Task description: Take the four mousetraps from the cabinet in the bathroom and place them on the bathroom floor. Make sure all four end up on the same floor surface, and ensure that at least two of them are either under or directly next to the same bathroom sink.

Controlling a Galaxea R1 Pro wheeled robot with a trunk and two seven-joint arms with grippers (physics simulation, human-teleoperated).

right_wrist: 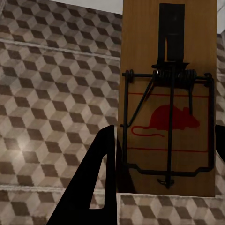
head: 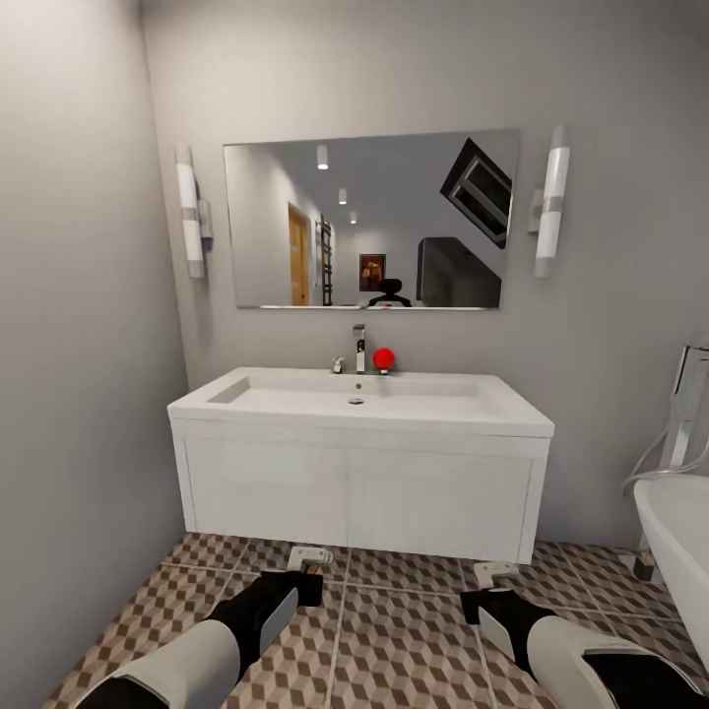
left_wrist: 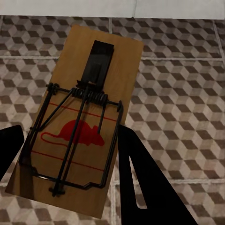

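The bathroom sink [head: 359, 399], a wide white basin with a chrome tap [head: 358, 347], sits on a white vanity unit straight ahead. Both arms reach low toward the cube-patterned bathroom floor [head: 404, 640] in front of it. My left gripper [head: 300, 583] is shut on a tan mousetrap [head: 311, 557], which the left wrist view shows held between the fingers [left_wrist: 140, 178] as a mousetrap [left_wrist: 93, 70] with a red mouse print. My right gripper [head: 484, 599] is shut on a second mousetrap [head: 492, 569], the mousetrap [right_wrist: 168, 56] held above the tiles. The cabinet is in view.
A mirror [head: 369, 222] with two wall lamps hangs above the sink, and a red ball-shaped object [head: 383, 358] sits by the tap. A white bathtub [head: 679, 532] with a floor-standing tap is at the right. A grey wall [head: 79, 394] closes the left side.
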